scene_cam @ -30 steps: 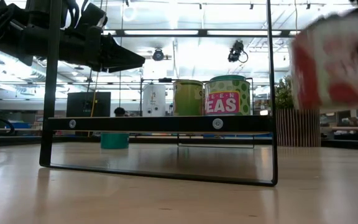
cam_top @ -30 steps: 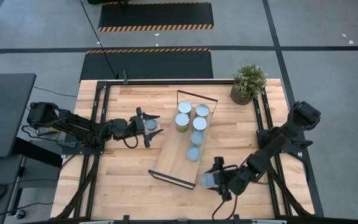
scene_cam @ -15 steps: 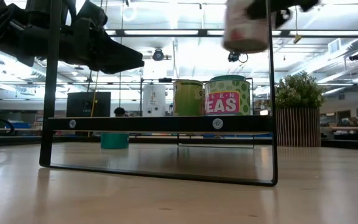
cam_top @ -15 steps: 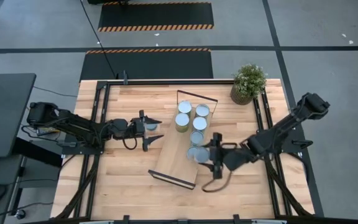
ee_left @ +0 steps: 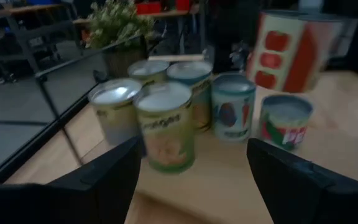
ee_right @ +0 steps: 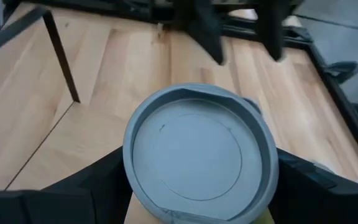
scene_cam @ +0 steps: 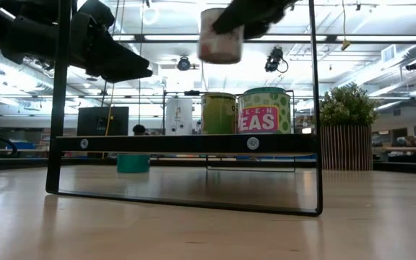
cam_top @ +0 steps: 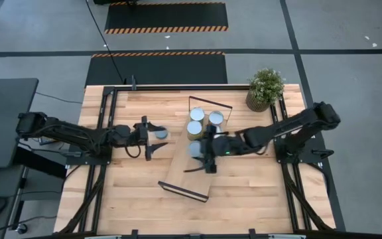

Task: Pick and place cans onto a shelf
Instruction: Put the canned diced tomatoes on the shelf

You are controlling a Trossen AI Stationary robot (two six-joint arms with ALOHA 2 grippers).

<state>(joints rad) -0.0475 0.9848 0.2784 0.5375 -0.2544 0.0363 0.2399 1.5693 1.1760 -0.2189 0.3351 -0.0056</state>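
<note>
We observe the right claw (cam_top: 197,150) positioned over the middle of the shelf (cam_top: 178,174), closed around a can (cam_top: 195,149) whose round silvery top fills the right wrist view (ee_right: 197,152). In the low view this held can (scene_cam: 220,35) hangs in the air, well above the shelf board, apart from the cans standing on it. The shelf lies diagonally on the worktop (cam_top: 138,199), with one black wire frame (cam_top: 210,102) at its far end and the other toward the worktop's near edge. We count three can tops visible in a cluster (cam_top: 204,124) on the far end of the shelf; the right arm covers the part of the board beside them. The left claw (cam_top: 152,136) sits over the worktop just beside the shelf's left long edge, open and empty, with a can (cam_top: 160,135) standing on the worktop below it. In the left wrist view the cluster shows as six standing cans (ee_left: 165,134), with the right claw's red-patterned can (ee_left: 294,50) raised behind them. A potted plant (cam_top: 264,88) stands at the far right corner of the worktop.
</note>
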